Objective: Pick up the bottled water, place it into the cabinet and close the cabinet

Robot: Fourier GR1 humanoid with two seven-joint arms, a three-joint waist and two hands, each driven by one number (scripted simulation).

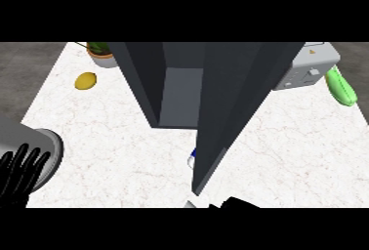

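Surface [108, 141]: white marble with faint veins, stretching across most of my view.
Cabinet [180, 93]: dark grey box standing at the middle of the surface, its front open toward me, slate grey inside.
Door [231, 112]: swung out toward me, seen edge-on as a tall dark slab that narrows to a point near the lower middle.
Bottle [192, 158]: only a small blue and white sliver shows, just left of the door's lower edge, in front of the cabinet and outside it; the door hides the rest.
Left hand [20, 173]: at the lower left edge, my fingers straight and spread, pointing up, holding nothing.
Right hand [238, 202]: only a dark piece shows at the bottom edge, under the door's tip; I cannot tell how my fingers stand there.
Lemon [86, 80]: yellow, lying on the surface, well left of the cabinet.
Plant [102, 52]: potted, at the far left corner, behind the lemon.
Toaster [310, 68]: grey, just right of the cabinet at the back.
Cucumber [340, 87]: long and green, just right of the toaster.
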